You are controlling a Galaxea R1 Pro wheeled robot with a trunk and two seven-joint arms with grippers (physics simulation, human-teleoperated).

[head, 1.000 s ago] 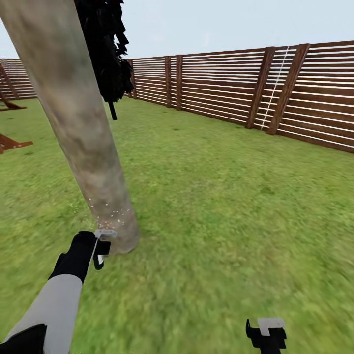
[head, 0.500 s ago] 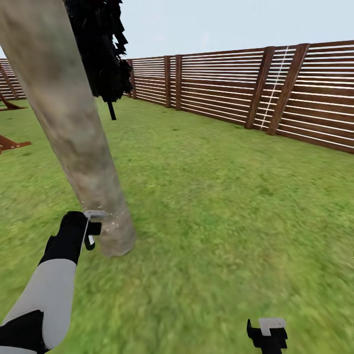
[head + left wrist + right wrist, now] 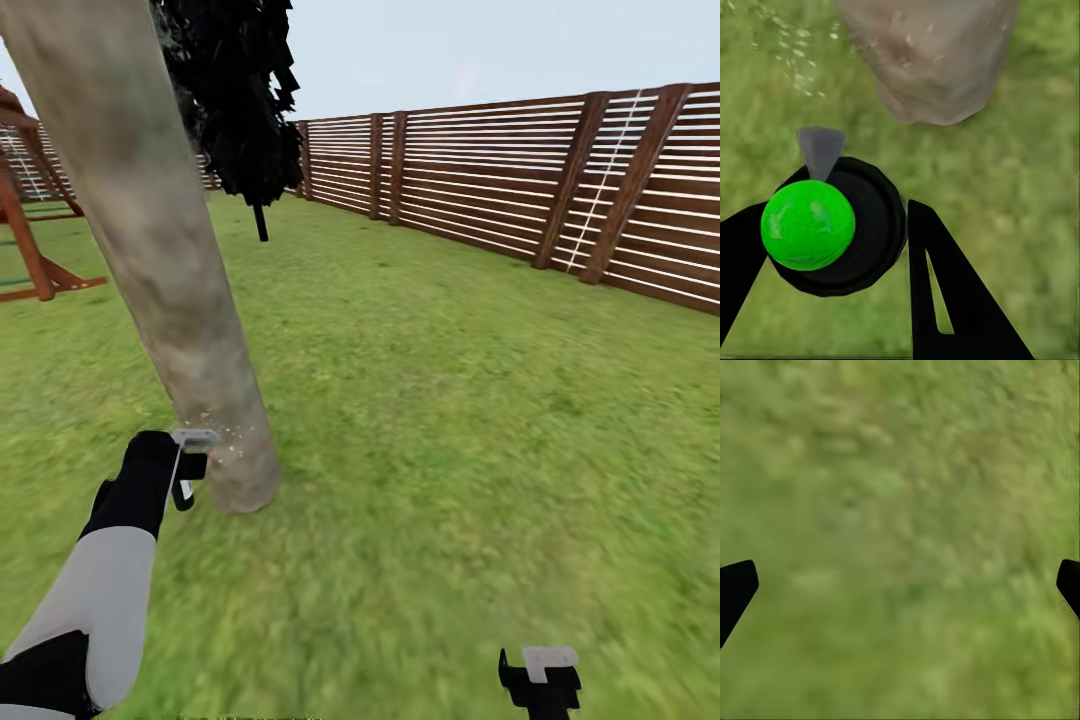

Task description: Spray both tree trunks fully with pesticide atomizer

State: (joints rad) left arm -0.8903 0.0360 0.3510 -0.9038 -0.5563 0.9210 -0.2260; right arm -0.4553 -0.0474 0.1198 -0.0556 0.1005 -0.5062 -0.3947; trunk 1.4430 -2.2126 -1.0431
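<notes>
A thick mottled grey-beige tree trunk (image 3: pixel 170 260) leans up from the lawn (image 3: pixel 450 420) at the left of the head view. Its base (image 3: pixel 934 64) also fills the far part of the left wrist view. My left gripper (image 3: pixel 188 468) sits right beside the foot of the trunk, shut on the pesticide atomizer (image 3: pixel 832 232). The atomizer is a black body with a bright green ball on top and a grey nozzle (image 3: pixel 820 148) aimed toward the trunk. Pale spray specks (image 3: pixel 215 440) float at the trunk's foot. My right gripper (image 3: pixel 540 682) hangs open over bare grass (image 3: pixel 900 510).
A brown slatted fence (image 3: pixel 520 190) runs along the back and right of the lawn. A dark conifer (image 3: pixel 240 100) stands behind the trunk. A red-brown wooden play frame (image 3: pixel 30 230) stands at the far left. Open grass spreads to the right of the trunk.
My left gripper with the atomizer rose along the trunk's base and then held still. The camera has since swung left, bringing the wooden play frame into view.
</notes>
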